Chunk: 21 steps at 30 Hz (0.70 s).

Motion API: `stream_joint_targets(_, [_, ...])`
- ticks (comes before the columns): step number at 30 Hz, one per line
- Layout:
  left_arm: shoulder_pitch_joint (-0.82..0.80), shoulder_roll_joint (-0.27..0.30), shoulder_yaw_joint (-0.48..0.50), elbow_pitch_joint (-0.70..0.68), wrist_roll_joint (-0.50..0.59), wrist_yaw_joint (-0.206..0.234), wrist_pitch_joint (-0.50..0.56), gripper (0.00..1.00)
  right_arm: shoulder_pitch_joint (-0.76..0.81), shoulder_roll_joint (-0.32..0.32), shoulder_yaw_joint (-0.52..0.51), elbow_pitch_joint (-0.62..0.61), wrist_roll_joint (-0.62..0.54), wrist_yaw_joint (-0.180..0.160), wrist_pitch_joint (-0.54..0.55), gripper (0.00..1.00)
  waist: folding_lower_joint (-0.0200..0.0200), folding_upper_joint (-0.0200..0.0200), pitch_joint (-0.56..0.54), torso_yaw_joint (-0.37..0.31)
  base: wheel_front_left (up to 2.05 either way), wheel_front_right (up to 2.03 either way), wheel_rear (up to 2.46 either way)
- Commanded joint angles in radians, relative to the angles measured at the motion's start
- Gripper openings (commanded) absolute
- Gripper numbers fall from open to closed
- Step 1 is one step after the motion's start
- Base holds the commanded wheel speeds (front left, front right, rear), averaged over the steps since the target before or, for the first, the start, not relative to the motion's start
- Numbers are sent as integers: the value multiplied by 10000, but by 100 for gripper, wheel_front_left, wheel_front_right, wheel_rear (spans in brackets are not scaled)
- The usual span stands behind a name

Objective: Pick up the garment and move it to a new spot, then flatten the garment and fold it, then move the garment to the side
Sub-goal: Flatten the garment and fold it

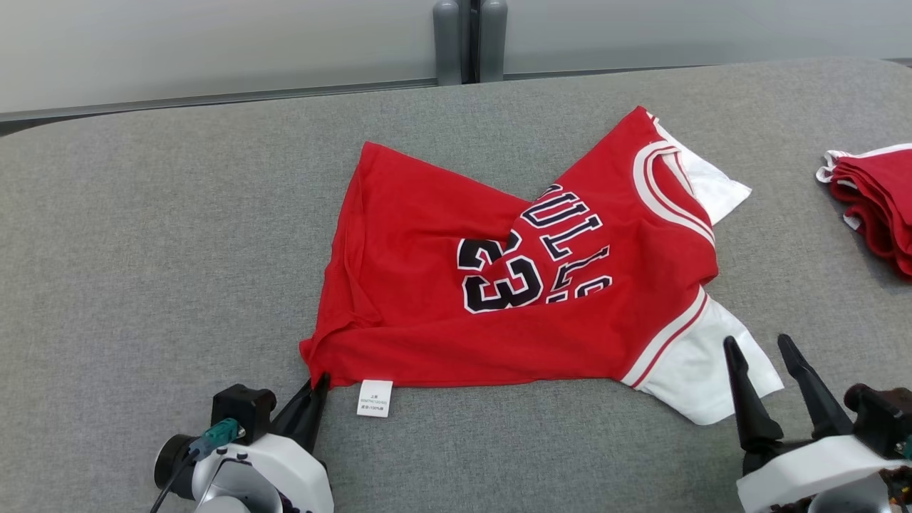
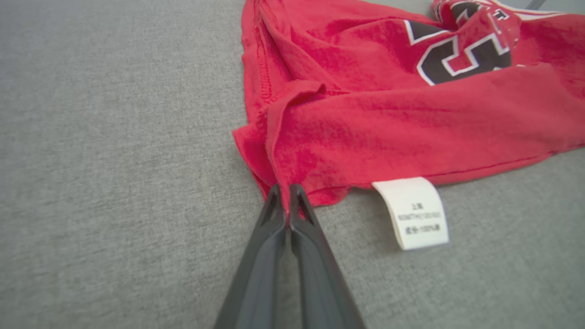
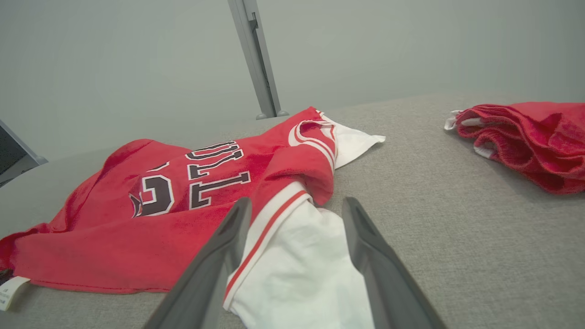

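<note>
A lab or test room is suggested — a wide grey cloth-covered table point(image 1: 142, 249) is set against bare pale wall panels point(image 1: 214, 43) divided by grey posts point(image 1: 447, 39).

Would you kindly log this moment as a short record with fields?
surface: grey table
garment: red jersey, crumpled, number 23 showing
tag: white, at the near hem
left tool: shut on the jersey's near corner
right tool: open, fingers either side of the white sleeve
also: red pile at far right

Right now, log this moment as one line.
left gripper: shut on jersey corner | right gripper: open at white sleeve | jersey: crumpled
</note>
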Motion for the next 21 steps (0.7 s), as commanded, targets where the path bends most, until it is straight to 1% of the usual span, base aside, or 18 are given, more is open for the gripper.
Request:
stream_joint_targets(1, [-218, 26, 19, 100, -70, -56, -56, 0, 129, -74, -249, 288, 66, 0, -108, 100, 0, 0, 54, 6, 0, 0, 0])
stream_joint_targets(7, [-381, 24, 54, 252, -130, -39, -219, 0, 17, -181, -947, 1788, 247, 0, -349, 100, 0, 0, 213, 16, 0, 0, 0])
stream_joint_targets(14, [-601, 13, 6, 283, -142, -65, -294, 0, -823, -233, -748, 3730, 679, 0, -481, 100, 0, 0, 481, 81, 0, 0, 0])
stream_joint_targets(15, [-628, 15, -6, 277, -129, -73, -323, 0, -908, -258, -660, 3949, 729, 0, -470, 78, 0, 0, 529, 110, 0, 0, 0])
stream_joint_targets(16, [-654, 23, -7, 260, -109, -71, -357, 0, -970, -245, -583, 4137, 818, 0, -488, 45, 0, 0, 574, 135, 0, 0, 0])
stream_joint_targets(17, [-685, 25, 11, 236, -102, -57, -438, 0, -1005, -247, -523, 4262, 872, 0, -556, 3, 0, 0, 608, 154, 0, 0, 0])
stream_joint_targets(18, [-716, 31, 62, 172, -90, -4, -580, 0, -1045, -256, -457, 4346, 936, 0, -618, 0, 0, 0, 637, 163, 0, 0, 0])
stream_joint_targets(21, [-728, 74, 175, -76, -20, 83, -916, 0, -1185, -370, -462, 4258, 1061, -2, -1062, 0, 0, 0, 696, 154, 0, 0, 0])
